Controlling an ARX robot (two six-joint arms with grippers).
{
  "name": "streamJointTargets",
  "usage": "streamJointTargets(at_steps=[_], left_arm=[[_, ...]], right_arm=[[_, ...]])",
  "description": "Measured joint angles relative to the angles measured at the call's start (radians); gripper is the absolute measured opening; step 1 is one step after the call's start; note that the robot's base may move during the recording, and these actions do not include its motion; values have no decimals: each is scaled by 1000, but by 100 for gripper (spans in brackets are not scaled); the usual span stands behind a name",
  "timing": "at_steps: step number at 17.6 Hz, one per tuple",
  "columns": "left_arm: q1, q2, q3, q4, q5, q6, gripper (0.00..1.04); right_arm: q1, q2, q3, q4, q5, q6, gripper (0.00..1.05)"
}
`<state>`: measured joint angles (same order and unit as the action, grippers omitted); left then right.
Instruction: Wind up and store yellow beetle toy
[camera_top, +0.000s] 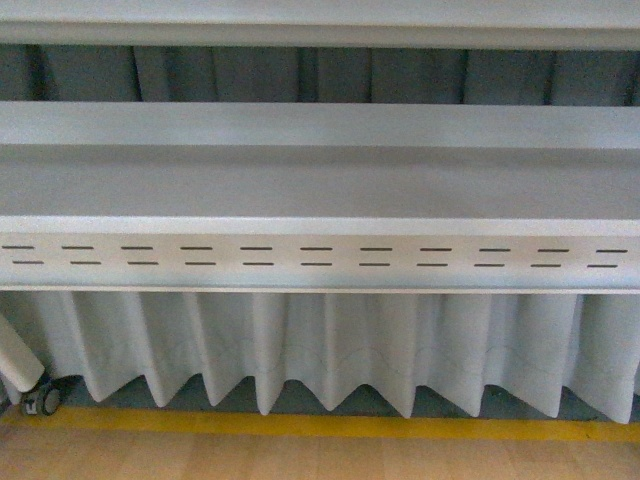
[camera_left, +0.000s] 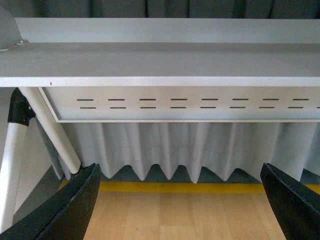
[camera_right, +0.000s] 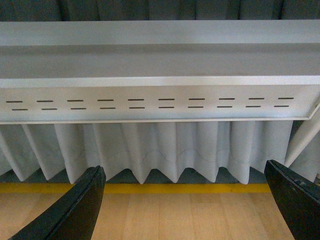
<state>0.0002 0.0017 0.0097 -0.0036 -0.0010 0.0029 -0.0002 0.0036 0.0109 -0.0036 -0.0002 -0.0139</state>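
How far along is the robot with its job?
Nothing looks done: no yellow toy car shows in any view. Nothing is in hand: the left hand and right hand are open and empty, facing the white table with a slotted front panel. Winding and storing seem left, or finished out of sight; I cannot tell.

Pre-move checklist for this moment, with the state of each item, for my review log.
1. Yellow beetle toy in sight: not ok, none of the three views shows it.
2. Left gripper open with nothing between its fingers: ok.
3. Right gripper open with nothing between its fingers: ok.
4. Arms visible in the front view: not ok, neither shows there.
5. Storage place for the toy identified: cannot tell; the views show only the white slotted table panel, the tabletop, the curtain and the floor.
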Motion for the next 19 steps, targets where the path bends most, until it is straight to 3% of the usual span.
streamJointTargets(at_steps=[19], left_arm=[[0, 0, 0, 0, 0, 0, 98]], right_arm=[[0, 0, 0, 0, 0, 0, 98]])
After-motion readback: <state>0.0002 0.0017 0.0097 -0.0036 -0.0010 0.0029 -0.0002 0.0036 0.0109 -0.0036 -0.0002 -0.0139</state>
